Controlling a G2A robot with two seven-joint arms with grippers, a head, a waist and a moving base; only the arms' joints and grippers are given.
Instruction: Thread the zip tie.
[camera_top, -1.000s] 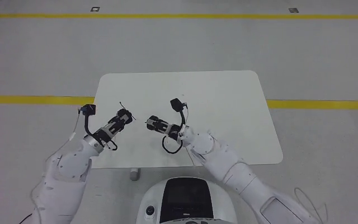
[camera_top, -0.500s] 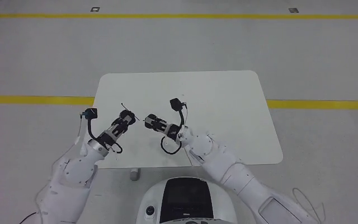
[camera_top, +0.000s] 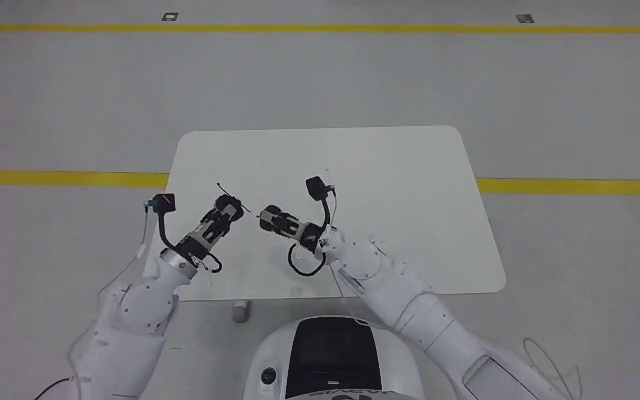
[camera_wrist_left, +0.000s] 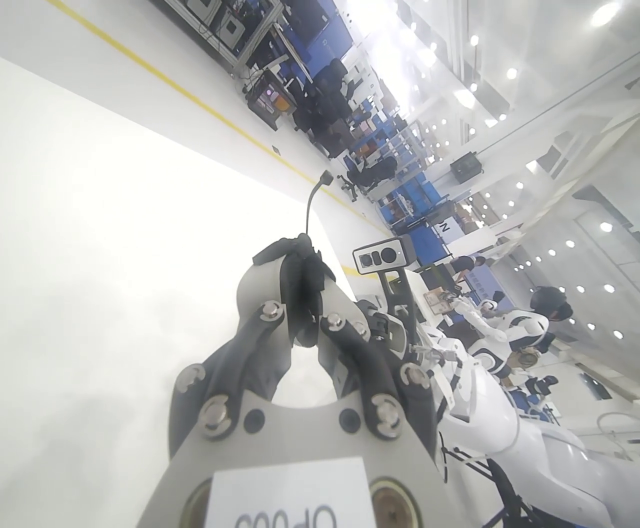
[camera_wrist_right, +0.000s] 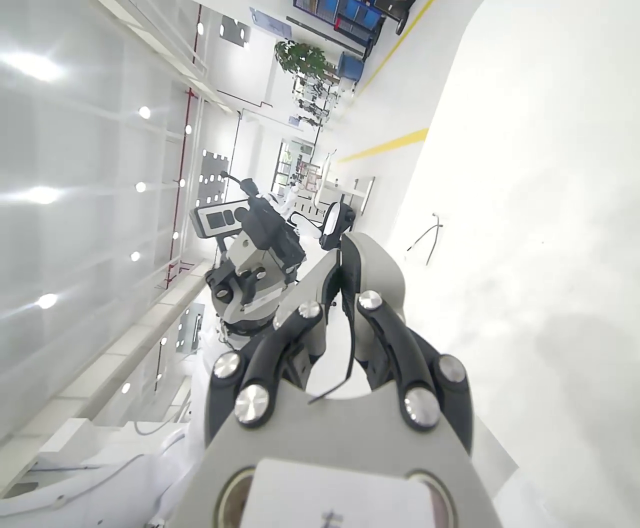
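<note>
White table (camera_top: 400, 170) is carrying nothing under the arms in the top view. Both arms are hanging over its near corner on the robot's left. The left gripper (camera_top: 230, 206) and the right gripper (camera_top: 266, 215) are pointing tip to tip with a narrow gap between them. The zip tie (camera_top: 219, 188) is sticking out of the left gripper's tip as a thin black line, angling away from the robot and off the table surface.

From the left wrist, the left gripper (camera_wrist_left: 300, 245) is pressing its jaws together on the zip tie (camera_wrist_left: 309, 205). A short curved length is rising beyond the fingertips and ending in the small square head, which is hanging free in the air.

From the right wrist, the right gripper (camera_wrist_right: 342, 250) is also holding its jaws pressed together, pinching a thin black strip (camera_wrist_right: 351, 345). The strip is running back between the fingers and curling toward the palm. Whether it is part of the same tie cannot be told. Beyond the fingertips, the left gripper (camera_wrist_right: 252, 200) is facing this one, with the tie's head (camera_wrist_right: 231, 177) projecting past it.
</note>
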